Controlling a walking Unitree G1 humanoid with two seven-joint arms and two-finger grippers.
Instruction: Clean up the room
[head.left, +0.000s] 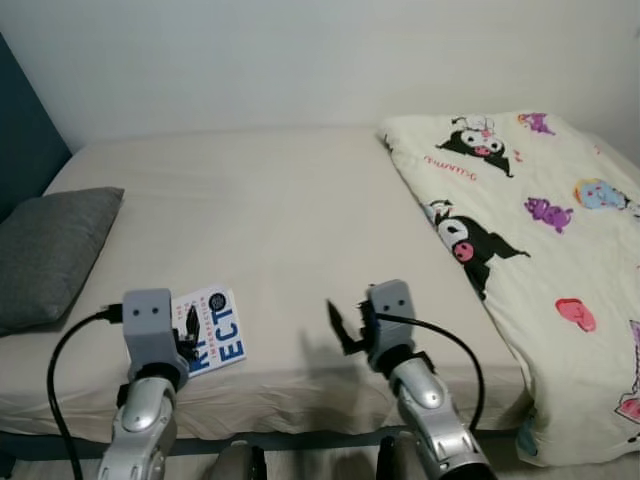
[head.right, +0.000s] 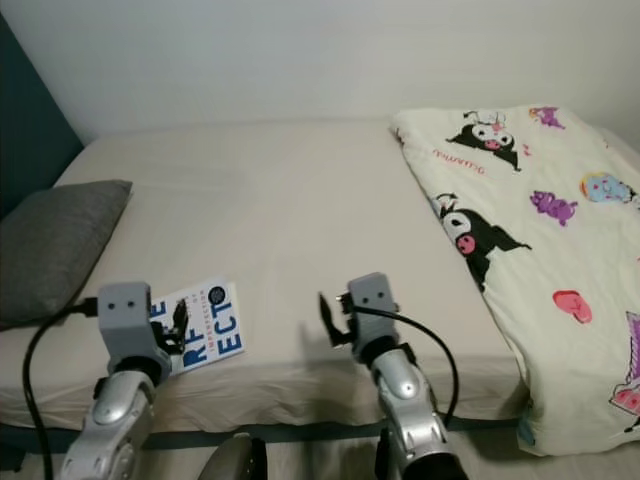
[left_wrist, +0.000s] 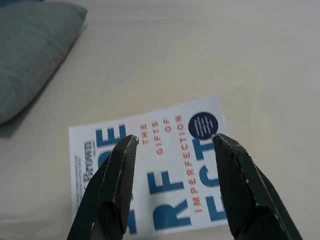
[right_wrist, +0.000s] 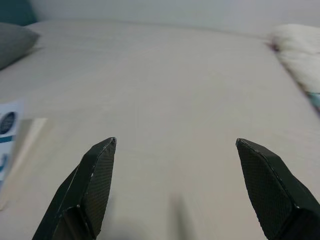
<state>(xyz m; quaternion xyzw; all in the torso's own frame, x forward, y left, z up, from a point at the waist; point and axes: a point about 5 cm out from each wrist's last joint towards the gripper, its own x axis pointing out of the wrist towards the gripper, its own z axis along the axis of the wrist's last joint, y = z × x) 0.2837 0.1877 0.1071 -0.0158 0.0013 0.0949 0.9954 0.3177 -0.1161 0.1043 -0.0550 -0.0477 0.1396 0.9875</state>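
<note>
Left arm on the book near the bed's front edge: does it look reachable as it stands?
Probably yes. The left gripper hovers right over the book with jaws open, and nothing lies between them on the bed.

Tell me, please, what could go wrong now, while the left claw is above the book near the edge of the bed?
1. The book lies flat on the soft bed; the open left claw may press it into the sheet and fail to grip it.
2. It lies near the bed's front edge, so a push could slide it off.
3. The open right claw hovers well to the right of it and would get in the way only if it moved closer.
</note>
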